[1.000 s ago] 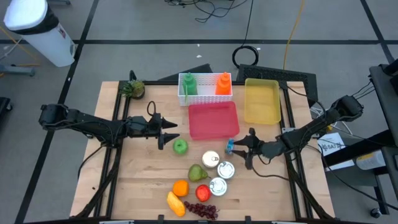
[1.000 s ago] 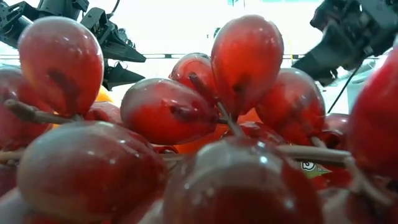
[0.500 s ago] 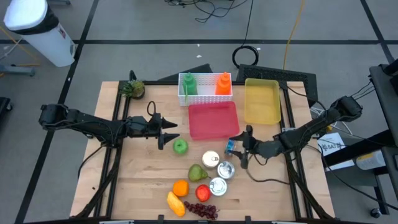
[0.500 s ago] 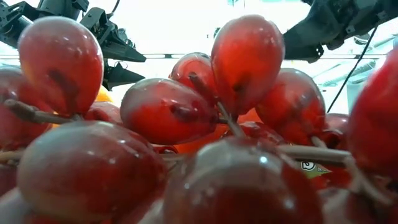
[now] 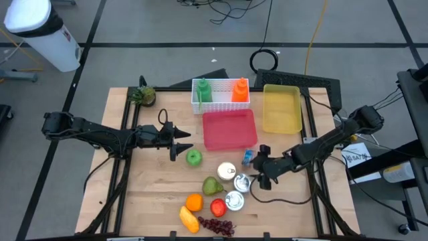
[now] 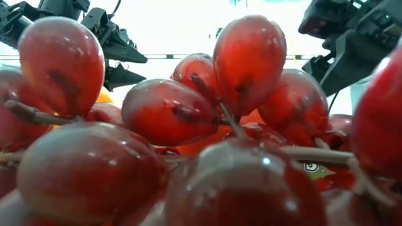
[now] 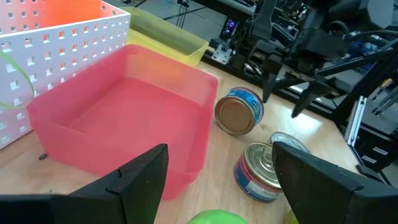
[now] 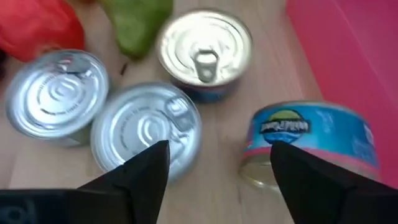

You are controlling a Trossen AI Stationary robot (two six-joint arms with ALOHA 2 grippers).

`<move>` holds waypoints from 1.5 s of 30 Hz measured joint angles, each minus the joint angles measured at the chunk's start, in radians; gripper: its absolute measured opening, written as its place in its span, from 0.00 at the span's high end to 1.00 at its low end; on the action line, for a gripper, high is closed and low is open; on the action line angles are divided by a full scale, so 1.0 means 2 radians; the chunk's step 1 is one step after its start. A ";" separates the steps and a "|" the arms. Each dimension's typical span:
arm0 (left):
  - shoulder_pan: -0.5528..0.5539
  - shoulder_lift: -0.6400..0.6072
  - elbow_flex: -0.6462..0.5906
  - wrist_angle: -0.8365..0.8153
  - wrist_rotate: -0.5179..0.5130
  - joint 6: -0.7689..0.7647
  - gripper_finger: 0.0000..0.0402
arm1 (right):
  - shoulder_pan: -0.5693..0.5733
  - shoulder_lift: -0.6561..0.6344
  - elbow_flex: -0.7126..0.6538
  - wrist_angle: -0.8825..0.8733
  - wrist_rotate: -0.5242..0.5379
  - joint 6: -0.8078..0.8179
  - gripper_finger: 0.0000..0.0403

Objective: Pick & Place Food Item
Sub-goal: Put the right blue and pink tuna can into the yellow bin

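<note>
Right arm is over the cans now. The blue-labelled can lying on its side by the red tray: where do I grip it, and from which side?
Take the blue-labelled can from above, with the right gripper open and its fingers closing on the curved wall. It lies on its side, so the curved wall could roll or slip between them. Mind the red tray close beside it.

You're looking at a robotics lab: a wooden table on a grey tiled floor, loose cables at the top centre, a white bin upper left, electronics racks behind.
</note>
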 joint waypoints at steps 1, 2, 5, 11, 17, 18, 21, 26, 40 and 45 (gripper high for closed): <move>0.000 0.000 0.000 0.000 0.000 0.000 0.25 | 0.000 -0.002 0.000 -0.011 0.000 0.008 0.36; 0.000 0.000 0.000 0.000 0.000 0.000 0.25 | 0.000 -0.003 0.000 -0.019 0.001 0.016 0.37; 0.000 0.000 0.000 -0.002 0.000 0.000 0.25 | 0.000 -0.008 0.000 -0.056 0.002 0.039 0.39; 0.000 0.000 0.000 -0.003 0.000 0.000 0.25 | -0.001 -0.014 0.000 -0.128 0.005 0.095 0.42; 0.000 0.000 0.000 -0.003 0.000 0.000 0.25 | -0.001 -0.014 0.000 -0.123 0.046 0.108 0.43; 0.000 0.000 0.000 -0.003 0.000 0.000 0.25 | -0.001 -0.014 0.000 -0.120 0.058 0.108 0.43; 0.000 0.000 0.000 -0.002 0.000 0.000 0.25 | -0.001 -0.014 0.000 -0.103 0.087 0.108 0.43; 0.000 0.000 0.000 -0.002 0.000 0.000 0.25 | -0.008 -0.014 0.000 -0.080 0.095 0.105 0.43; 0.000 0.000 0.000 0.000 0.000 -0.001 0.25 | -0.034 0.033 0.000 -0.032 0.079 0.076 0.39; 0.000 0.000 0.000 0.000 0.000 -0.002 0.25 | -0.034 0.054 0.000 0.000 0.080 0.065 0.34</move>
